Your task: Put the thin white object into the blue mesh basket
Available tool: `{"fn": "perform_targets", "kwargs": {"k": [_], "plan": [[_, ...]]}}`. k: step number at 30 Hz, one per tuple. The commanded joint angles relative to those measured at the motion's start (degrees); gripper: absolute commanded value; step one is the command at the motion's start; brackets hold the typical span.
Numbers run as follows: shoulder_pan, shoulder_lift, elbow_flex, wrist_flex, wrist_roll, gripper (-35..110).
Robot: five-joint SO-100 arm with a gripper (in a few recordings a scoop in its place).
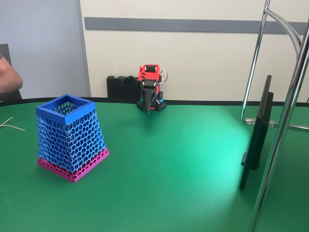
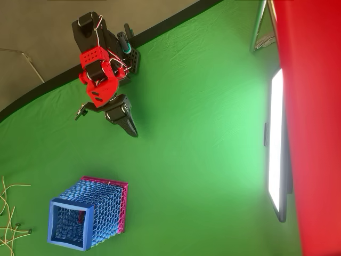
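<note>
The gripper (image 2: 132, 129) is folded near the arm base at the far table edge, fingers together, clamping nothing. The blue mesh basket (image 1: 71, 137) stands upright on the green table (image 1: 174, 164), near left in the fixed view, well apart from the gripper. Its contents cannot be made out through the mesh. Thin white strands (image 2: 9, 216) lie left of the basket in the overhead view; which one is the thin white object cannot be determined.

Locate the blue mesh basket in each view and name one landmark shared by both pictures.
Fixed view: the blue mesh basket stands left of centre on the green table.
Overhead view: the basket is at the lower left.
Shared landmark: the red arm's claw, at the table's far edge.
</note>
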Motion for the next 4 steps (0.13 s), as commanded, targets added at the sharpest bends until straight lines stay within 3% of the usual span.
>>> {"fn": "perform_targets", "kwargs": {"k": [1, 4], "plan": [[-0.26, 0.44, 0.44, 1.05, 0.53, 1], [-0.26, 0.44, 0.44, 1.14, 0.35, 1]]}}
